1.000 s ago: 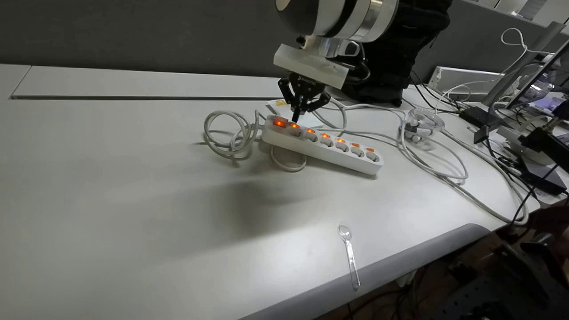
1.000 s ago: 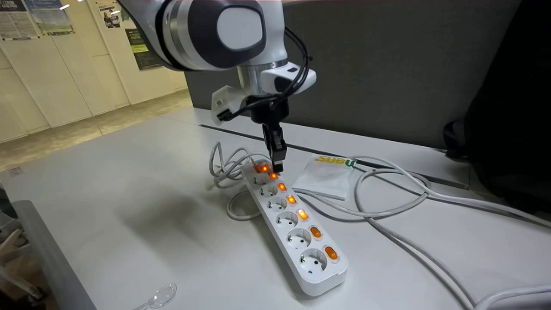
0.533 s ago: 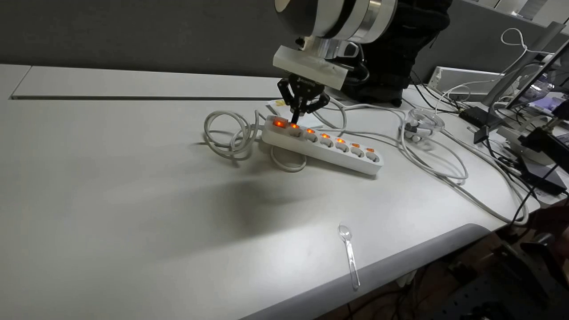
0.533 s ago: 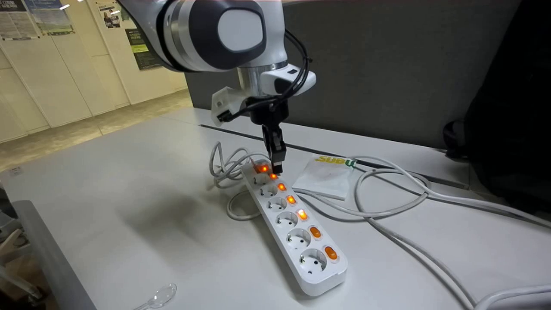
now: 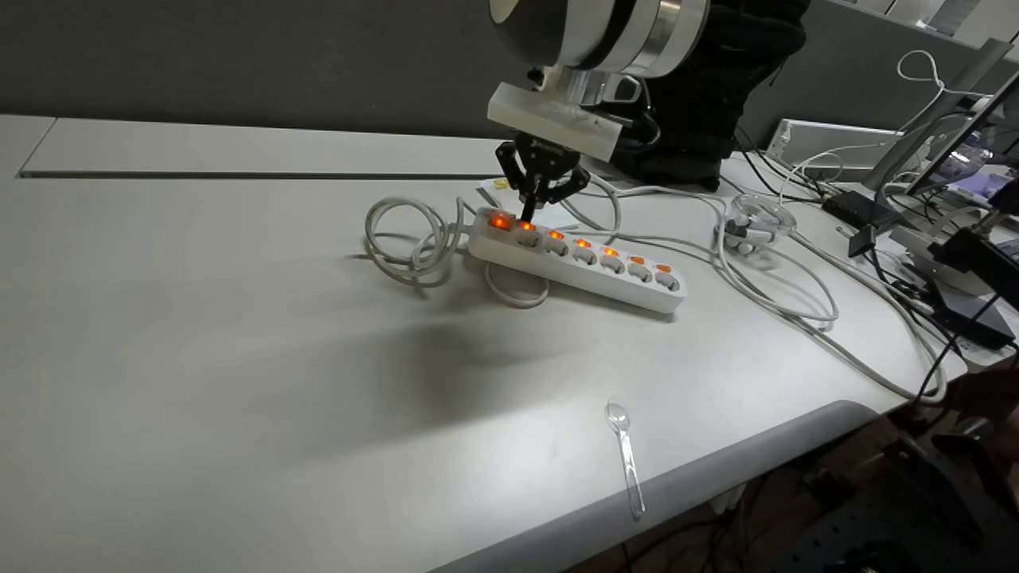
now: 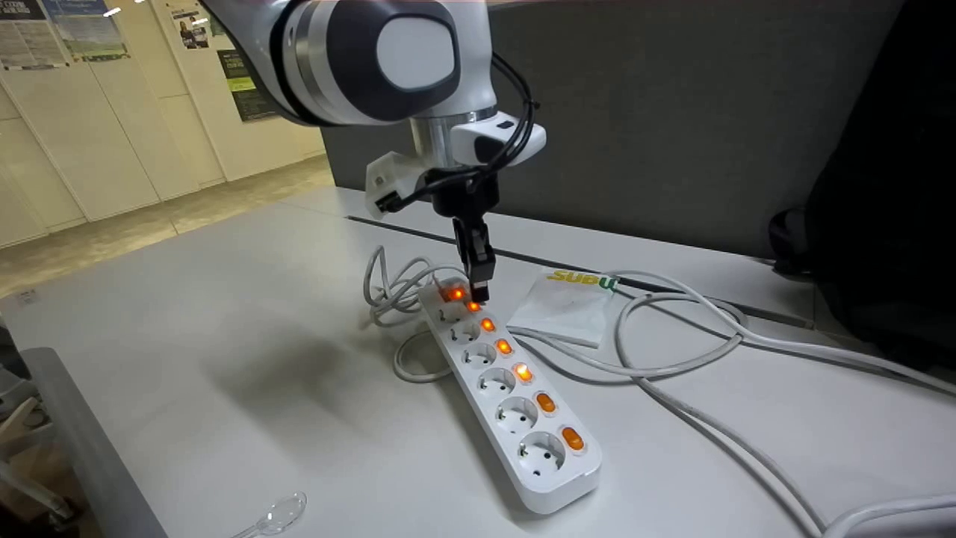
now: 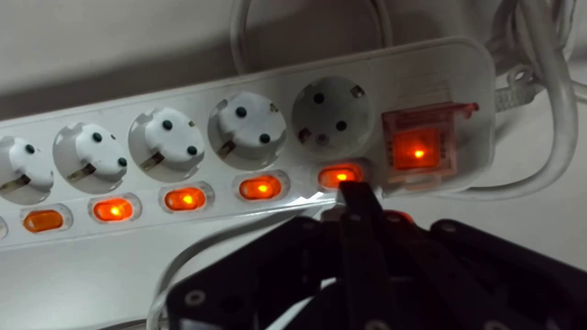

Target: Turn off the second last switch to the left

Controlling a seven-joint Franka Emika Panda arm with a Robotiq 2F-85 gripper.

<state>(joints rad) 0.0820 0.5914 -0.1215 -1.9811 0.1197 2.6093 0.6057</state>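
The long white power strip [image 5: 573, 274] lies on the table, also in an exterior view [image 6: 549, 489] and the wrist view [image 7: 302, 73]. The switch [image 7: 337, 176], second from the strip's left end counting the larger covered main switch [image 7: 416, 149], glows orange. It also shows lit in both exterior views [image 5: 526, 227] [image 6: 473, 306]. My gripper [image 7: 360, 195] is shut with nothing between its fingers and points down. Its fingertips [image 5: 528, 213] overlap the switch's back edge, also in an exterior view [image 6: 480, 293]. Whether they touch the switch itself I cannot tell.
Other small orange switches [image 6: 488, 325] line the strip, several lit, two at the far end unlit [image 6: 573, 438]. Grey cable loops [image 5: 414, 243] lie beside the strip. A paper packet [image 6: 565, 306] lies behind it. A clear spoon [image 5: 625, 446] lies near the table's front edge.
My gripper has moved down a little and slightly toward the main switch end. The power strip has shifted very slightly with it. The switch's light stays on.
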